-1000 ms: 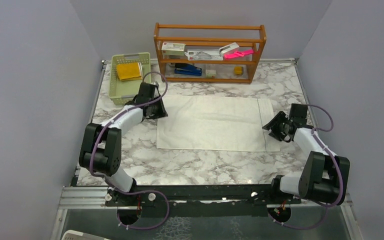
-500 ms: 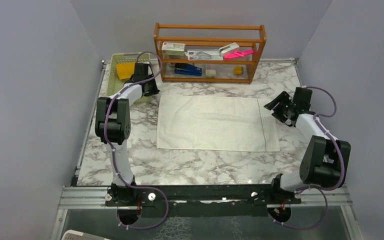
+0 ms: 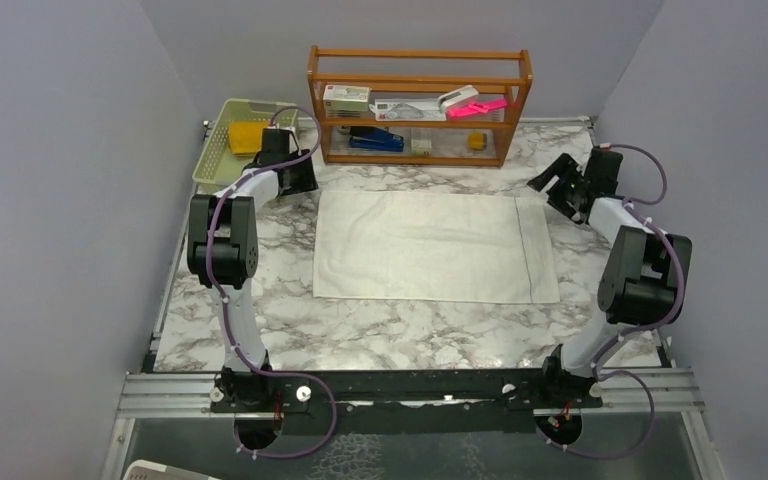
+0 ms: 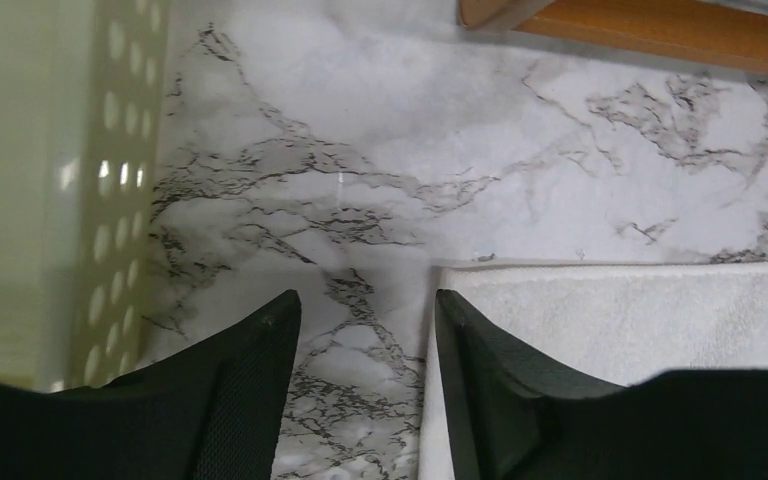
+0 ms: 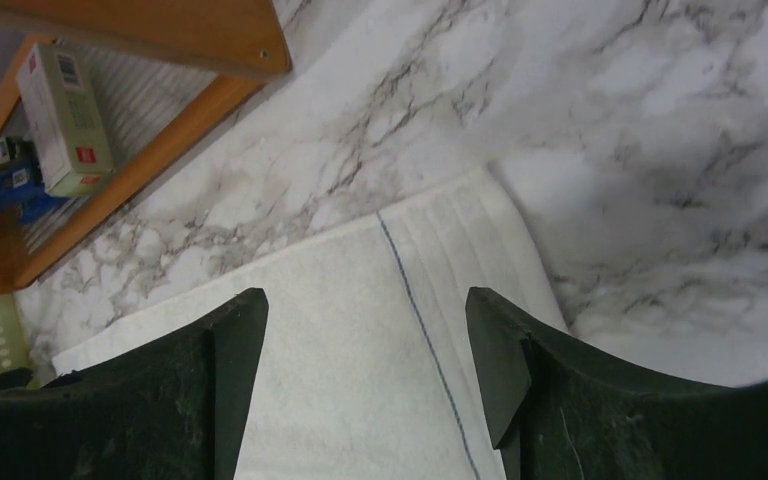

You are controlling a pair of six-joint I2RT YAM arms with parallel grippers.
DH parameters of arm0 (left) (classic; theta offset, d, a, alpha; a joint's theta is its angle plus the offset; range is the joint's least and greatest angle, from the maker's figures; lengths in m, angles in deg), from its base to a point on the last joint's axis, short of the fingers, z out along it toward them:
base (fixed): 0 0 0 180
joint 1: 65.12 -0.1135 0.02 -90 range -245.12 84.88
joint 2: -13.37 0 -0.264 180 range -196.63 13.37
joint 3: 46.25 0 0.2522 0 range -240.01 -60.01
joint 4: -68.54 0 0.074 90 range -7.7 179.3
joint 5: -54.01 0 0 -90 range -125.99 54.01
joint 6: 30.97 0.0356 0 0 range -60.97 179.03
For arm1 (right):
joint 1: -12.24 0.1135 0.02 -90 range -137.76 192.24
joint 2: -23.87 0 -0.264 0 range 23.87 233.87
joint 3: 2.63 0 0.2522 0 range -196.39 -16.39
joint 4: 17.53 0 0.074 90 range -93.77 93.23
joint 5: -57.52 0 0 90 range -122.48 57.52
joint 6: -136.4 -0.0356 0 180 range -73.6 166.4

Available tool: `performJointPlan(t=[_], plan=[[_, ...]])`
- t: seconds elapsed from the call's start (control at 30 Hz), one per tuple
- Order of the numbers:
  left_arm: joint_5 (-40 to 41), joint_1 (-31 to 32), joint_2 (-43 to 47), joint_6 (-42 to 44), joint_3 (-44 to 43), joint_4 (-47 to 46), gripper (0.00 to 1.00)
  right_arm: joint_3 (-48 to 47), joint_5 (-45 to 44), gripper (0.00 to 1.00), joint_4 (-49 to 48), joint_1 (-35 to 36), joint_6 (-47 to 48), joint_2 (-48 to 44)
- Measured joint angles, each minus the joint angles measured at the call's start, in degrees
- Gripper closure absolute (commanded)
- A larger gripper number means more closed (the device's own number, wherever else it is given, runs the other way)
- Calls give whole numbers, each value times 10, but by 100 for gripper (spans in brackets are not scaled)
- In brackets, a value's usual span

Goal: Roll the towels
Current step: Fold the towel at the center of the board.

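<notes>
The cream towel [image 3: 430, 245] lies flat and spread in the middle of the table [image 3: 380, 335]. The yellow towel [image 3: 244, 137] sits in the green basket [image 3: 212, 160] at the far left. The left claw [image 4: 365, 310] hangs over the cream towel's far left corner, jaws apart, holding nothing. The right claw [image 5: 365, 300] hangs over its far right corner, jaws wide and empty.

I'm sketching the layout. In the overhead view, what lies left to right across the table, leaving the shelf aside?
green basket → left gripper → cream-white towel → right gripper
</notes>
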Motion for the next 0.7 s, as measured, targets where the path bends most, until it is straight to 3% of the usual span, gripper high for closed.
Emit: performJointPlan(t=[0.33, 0.7], plan=[[-49, 1, 0, 39, 31, -21, 42, -135, -90, 36, 54, 0, 95, 147], [-51, 20, -6, 61, 30, -40, 41, -165, -152, 38, 93, 11, 167, 157]])
